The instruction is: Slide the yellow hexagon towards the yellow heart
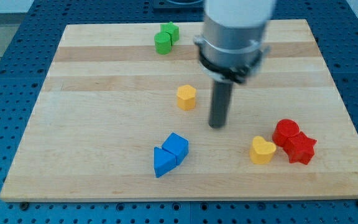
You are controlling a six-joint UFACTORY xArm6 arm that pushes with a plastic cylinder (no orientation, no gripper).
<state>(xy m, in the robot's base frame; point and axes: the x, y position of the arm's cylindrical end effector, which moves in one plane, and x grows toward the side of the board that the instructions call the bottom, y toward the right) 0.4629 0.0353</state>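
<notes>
Yellow hexagon (186, 97): small upright prism, flat top, near worktop (92, 155) centre. My tip (217, 125) just right of it, slightly nearer, apart. Yellow heart (262, 150) near right, touching red blocks (293, 140). Blue blocks (170, 154) near centre; green blocks (166, 38) far. No jaws on rig: bare rod.
</notes>
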